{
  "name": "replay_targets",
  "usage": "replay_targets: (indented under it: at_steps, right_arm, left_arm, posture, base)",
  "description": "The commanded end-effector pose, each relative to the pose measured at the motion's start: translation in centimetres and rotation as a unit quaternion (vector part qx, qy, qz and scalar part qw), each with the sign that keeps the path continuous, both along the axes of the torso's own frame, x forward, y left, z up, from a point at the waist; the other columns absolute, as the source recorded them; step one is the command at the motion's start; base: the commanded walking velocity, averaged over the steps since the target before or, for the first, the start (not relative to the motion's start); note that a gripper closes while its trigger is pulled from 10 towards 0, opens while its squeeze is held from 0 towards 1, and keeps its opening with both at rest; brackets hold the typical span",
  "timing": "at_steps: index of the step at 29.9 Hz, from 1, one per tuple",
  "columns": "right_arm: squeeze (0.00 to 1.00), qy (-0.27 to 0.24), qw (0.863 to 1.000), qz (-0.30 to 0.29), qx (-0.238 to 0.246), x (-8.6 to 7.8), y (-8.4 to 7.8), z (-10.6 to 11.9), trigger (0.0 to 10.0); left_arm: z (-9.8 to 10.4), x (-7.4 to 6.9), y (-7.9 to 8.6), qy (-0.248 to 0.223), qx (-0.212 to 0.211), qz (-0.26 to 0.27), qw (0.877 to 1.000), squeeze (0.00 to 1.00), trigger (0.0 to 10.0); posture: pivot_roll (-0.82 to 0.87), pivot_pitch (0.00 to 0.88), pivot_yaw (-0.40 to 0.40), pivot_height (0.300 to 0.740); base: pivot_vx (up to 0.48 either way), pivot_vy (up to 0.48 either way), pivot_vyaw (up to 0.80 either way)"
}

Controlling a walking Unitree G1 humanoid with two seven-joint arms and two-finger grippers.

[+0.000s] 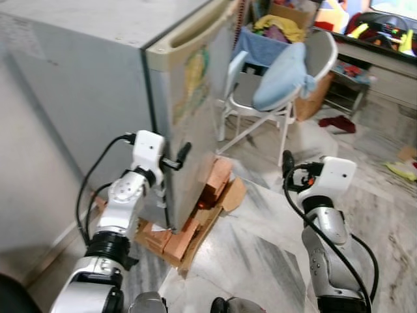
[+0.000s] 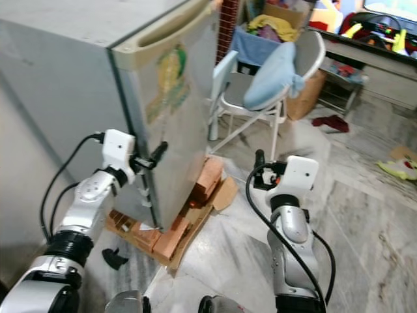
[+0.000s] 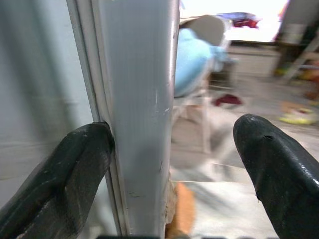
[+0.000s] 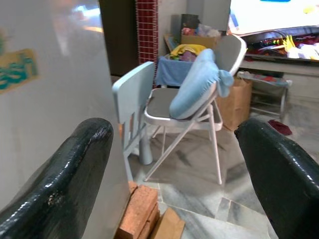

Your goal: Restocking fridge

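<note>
The grey fridge (image 1: 98, 85) stands shut on a stack of bricks (image 1: 195, 222), its door edge (image 3: 142, 124) running between the parted fingers of the left gripper (image 1: 174, 160): one finger (image 3: 75, 174) touches the seam at the door's side, the other hangs apart in front of the door. A folding chair (image 4: 189, 109) carrying a blue cushion (image 4: 197, 84) stands beyond the right gripper (image 4: 169, 174), whose jaws are spread wide and empty, near the fridge's front.
</note>
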State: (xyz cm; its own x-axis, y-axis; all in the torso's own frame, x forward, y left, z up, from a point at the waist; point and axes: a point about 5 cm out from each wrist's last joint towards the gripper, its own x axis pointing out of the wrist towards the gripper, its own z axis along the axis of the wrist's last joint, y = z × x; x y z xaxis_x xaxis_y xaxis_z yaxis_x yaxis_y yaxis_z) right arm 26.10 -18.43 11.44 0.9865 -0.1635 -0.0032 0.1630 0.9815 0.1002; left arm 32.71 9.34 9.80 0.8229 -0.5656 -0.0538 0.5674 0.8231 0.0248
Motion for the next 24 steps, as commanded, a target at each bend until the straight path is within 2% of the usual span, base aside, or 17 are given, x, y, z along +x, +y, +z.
replay_targets:
  at_steps: [1,2,5,10,11,14,15,16,20,24]
  right_arm:
    - [0.00,-0.005,1.000,-0.016,-0.008,-0.4,-0.6,0.3,10.0]
    - [0.00,-0.006,1.000,-0.016,-0.009,-0.4,-0.6,0.4,10.0]
    - [0.00,-0.009,1.000,-0.015,-0.010,-0.4,-0.5,0.6,10.0]
    - [0.00,-0.021,1.000,-0.008,-0.015,0.2,-0.3,1.4,10.0]
    - [0.00,-0.021,1.000,-0.008,-0.015,0.2,-0.3,1.4,10.0]
    - [0.00,-0.012,1.000,-0.007,-0.010,0.5,0.1,1.1,10.0]
    - [0.00,-0.012,1.000,-0.007,-0.010,0.5,0.1,1.1,10.0]
    - [0.00,-0.011,1.000,-0.006,-0.011,0.5,0.2,1.0,10.0]
    - [0.00,-0.006,1.000,-0.003,-0.013,0.3,0.4,0.6,10.0]
    - [0.00,-0.004,1.000,0.000,-0.012,0.3,0.5,0.5,10.0]
  left_arm:
    - [2.4,-0.6,-4.3,-0.033,-0.027,-0.111,0.993,0.00,10.0]
    - [1.8,-0.8,-4.4,-0.017,-0.032,-0.117,0.992,0.00,10.0]
    - [1.4,-0.9,-4.2,-0.010,-0.032,-0.113,0.993,0.00,10.0]
    - [0.2,-0.4,-0.2,0.002,-0.017,-0.044,0.999,0.00,10.0]
    - [0.2,-0.4,-0.2,0.002,-0.017,-0.044,0.999,0.00,10.0]
    - [0.0,-0.3,2.4,0.002,-0.006,0.003,1.000,0.00,10.0]
    - [0.0,-0.3,2.4,0.002,-0.006,0.003,1.000,0.00,10.0]
    - [0.3,-0.4,3.2,-0.007,-0.012,0.016,1.000,0.00,10.0]
    - [0.3,-0.5,3.8,-0.007,-0.017,0.021,1.000,0.00,10.0]
    - [0.4,-0.8,2.9,-0.007,-0.030,-0.006,0.999,0.00,10.0]
  posture:
    - [-0.03,0.000,-0.076,0.740]
    - [-0.03,0.000,-0.076,0.740]
    - [-0.03,0.000,-0.075,0.740]
    - [-0.01,0.000,-0.082,0.740]
    - [-0.01,0.000,-0.082,0.740]
    - [0.00,0.000,-0.086,0.740]
    - [0.00,0.000,-0.086,0.740]
    - [0.00,0.000,-0.088,0.740]
    - [0.01,0.000,-0.089,0.740]
    - [0.01,0.000,-0.088,0.740]
  base:
    - [0.000,0.000,0.00]
    - [0.000,0.000,0.00]
    - [0.000,0.000,0.00]
    - [0.000,0.000,0.00]
    - [0.000,0.000,0.00]
    - [0.000,0.000,-0.67]
    - [0.000,0.000,-0.80]
    - [0.000,0.000,-0.80]
    - [0.218,0.000,-0.80]
    - [0.367,0.000,-0.76]
